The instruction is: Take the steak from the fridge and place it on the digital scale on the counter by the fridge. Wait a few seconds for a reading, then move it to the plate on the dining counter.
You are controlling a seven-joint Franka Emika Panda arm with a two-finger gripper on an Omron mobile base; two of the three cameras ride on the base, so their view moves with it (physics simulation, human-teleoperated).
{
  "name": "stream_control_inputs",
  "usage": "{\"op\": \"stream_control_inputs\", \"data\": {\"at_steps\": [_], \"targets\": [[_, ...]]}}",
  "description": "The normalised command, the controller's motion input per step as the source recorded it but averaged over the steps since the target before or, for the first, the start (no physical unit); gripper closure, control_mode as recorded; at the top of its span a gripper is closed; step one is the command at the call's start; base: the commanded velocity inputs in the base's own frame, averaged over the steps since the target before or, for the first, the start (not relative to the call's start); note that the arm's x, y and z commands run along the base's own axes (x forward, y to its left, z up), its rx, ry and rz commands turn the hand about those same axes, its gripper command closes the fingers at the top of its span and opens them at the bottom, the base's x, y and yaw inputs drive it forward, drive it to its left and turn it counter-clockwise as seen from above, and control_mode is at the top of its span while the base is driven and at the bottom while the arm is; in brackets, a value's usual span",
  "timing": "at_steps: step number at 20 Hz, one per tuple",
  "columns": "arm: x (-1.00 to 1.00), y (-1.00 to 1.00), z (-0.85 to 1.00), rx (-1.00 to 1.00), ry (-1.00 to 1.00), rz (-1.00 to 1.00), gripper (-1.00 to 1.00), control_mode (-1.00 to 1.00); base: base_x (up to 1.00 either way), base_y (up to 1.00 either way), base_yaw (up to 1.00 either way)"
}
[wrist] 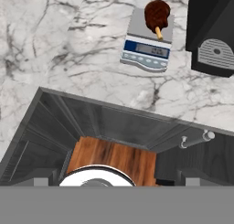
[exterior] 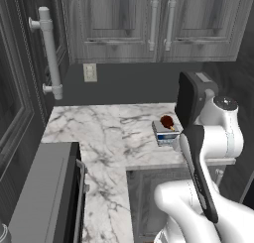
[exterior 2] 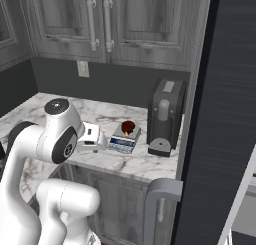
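Observation:
The steak (wrist: pixel 156 13) is a small dark red-brown lump lying on the digital scale (wrist: pixel 148 49), a flat grey platform with a blue-and-white display strip. Both sit on the narrow marble counter (exterior: pixel 99 133), where the steak (exterior: pixel 166 121) rests on the scale (exterior: pixel 165 134); from the right side the steak (exterior 2: pixel 128 126) tops the scale (exterior 2: pixel 123 140). My gripper (wrist: pixel 116 177) is open and empty, hanging above the counter's front edge, well short of the scale. Its hand (exterior 2: pixel 94 138) is left of the scale. The fridge (exterior 2: pixel 225 89) rises dark on the right. The plate and dining counter are out of view.
A black boxy appliance (exterior 2: pixel 165 116) stands just right of the scale, close against it (wrist: pixel 212 31). Grey wood-grain wall cupboards (exterior: pixel 149 24) hang above. A dark tall panel with a grey tubular handle (exterior: pixel 49 53) borders the counter's left. Cabinet fronts with a handle (wrist: pixel 196 140) lie below the edge.

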Motion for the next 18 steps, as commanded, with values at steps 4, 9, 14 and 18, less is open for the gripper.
{"op": "stream_control_inputs", "data": {"at_steps": [4, 9, 14, 18], "targets": [[0.62, 0.0, 0.02, 0.0, 0.21, -0.02, -1.0, -1.0, 0.0, 0.0, 0.0], [1.0, -0.01, -0.11, -0.02, 0.28, -0.05, -1.0, -1.0, 0.0, 0.0, 0.0], [0.73, -0.41, -0.16, 0.0, 0.05, -0.02, -1.0, -1.0, 0.0, 0.0, 0.0], [0.45, -0.74, -0.23, 0.0, 0.0, 0.0, -1.0, -1.0, 0.0, 0.0, 0.0]]}}
